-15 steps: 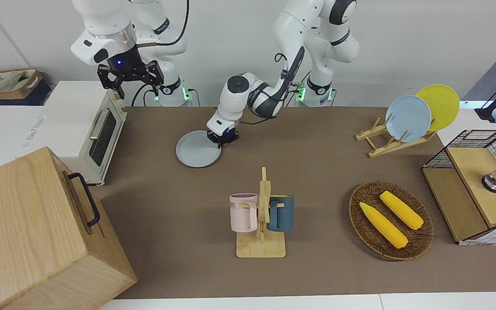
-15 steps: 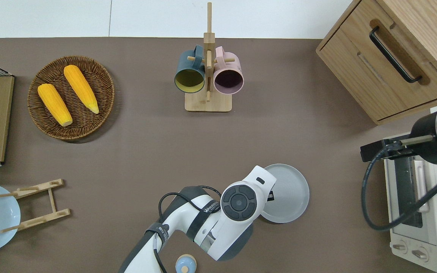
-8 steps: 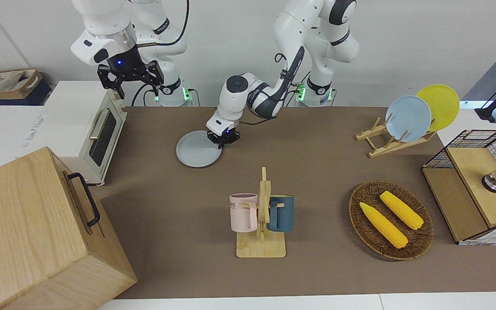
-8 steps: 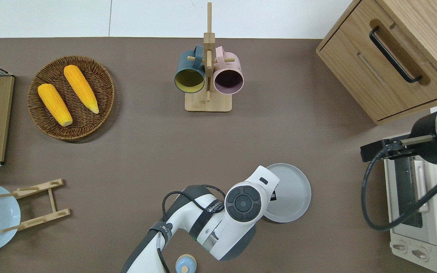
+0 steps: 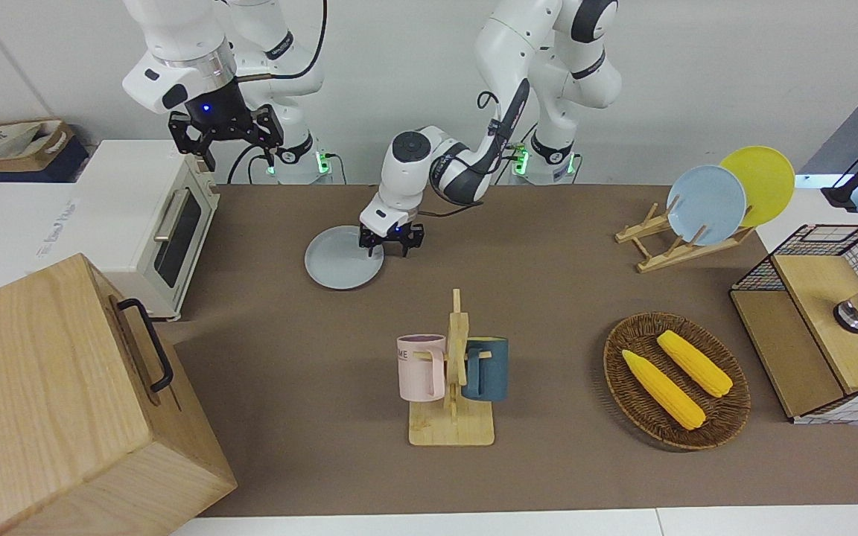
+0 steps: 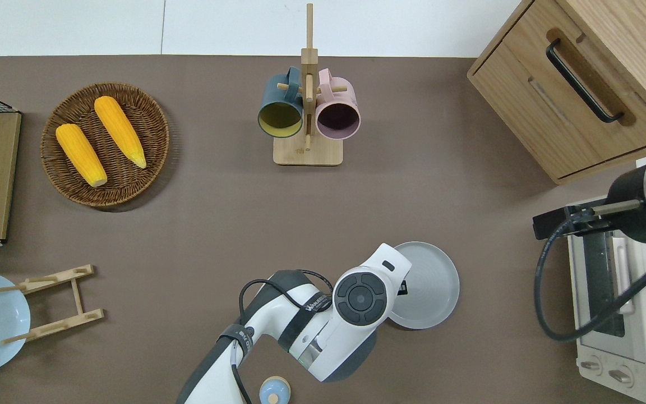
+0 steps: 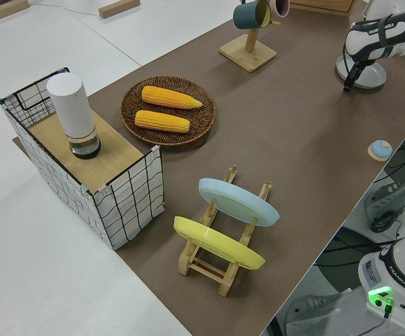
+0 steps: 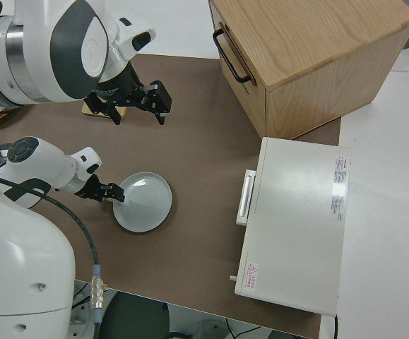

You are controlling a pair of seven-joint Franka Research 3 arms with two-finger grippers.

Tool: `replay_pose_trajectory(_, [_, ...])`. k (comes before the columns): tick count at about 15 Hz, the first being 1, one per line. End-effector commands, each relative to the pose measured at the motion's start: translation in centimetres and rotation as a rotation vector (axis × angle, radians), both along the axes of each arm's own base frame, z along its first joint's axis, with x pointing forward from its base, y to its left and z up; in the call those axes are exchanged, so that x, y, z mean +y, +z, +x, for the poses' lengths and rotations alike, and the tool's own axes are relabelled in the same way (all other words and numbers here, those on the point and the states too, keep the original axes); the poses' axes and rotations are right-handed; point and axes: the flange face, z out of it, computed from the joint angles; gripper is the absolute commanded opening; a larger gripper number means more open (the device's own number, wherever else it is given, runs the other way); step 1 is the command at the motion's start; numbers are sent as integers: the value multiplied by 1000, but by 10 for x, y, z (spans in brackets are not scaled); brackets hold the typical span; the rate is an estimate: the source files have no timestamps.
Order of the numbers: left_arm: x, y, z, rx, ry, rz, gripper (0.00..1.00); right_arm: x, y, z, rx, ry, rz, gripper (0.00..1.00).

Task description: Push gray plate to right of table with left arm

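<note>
Now left arm (image 5: 429, 160) jaws spread at gray plate (image 5: 339, 262) rim — toaster oven (image 5: 147, 223) near.

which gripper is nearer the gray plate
Left. The left gripper sits at the gray plate rim, on the side toward the left arm's end; the right gripper is parked.

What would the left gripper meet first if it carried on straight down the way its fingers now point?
Most likely the gray plate: the left gripper points down at the plate's rim on the side toward the left arm's end. It may instead meet the table just beside that rim.
</note>
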Motion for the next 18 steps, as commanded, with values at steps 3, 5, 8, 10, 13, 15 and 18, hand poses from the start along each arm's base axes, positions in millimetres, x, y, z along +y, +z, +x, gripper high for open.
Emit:
replay_pose_trajectory(3, [30,33,14,7,-6,47,987,-2,3,-4,6,-4,7,983])
replay_pose_trajectory(5, [45,45,18,23,-18,69,987,-2,3,-4,5,-2,8,983])
replay_pose_trajectory(8, [71,67,28,46,-18,95,987,-2,3,-4,6,-2,7,983])
replay_pose_trajectory(10, [89,82,35,53,-7,106,987,-2,3,-4,4,-2,7,983])
replay_pose_trajectory(13, [142,112,56,75,-22,118,989,-2,3,-4,4,-4,7,983])
replay_pose_trajectory(15, [186,135,71,77,-26,121,989,-2,3,-4,5,-2,8,983])
replay_pose_trajectory(18, [253,162,83,107,-78,120,991,-2,3,-4,6,-4,7,983])
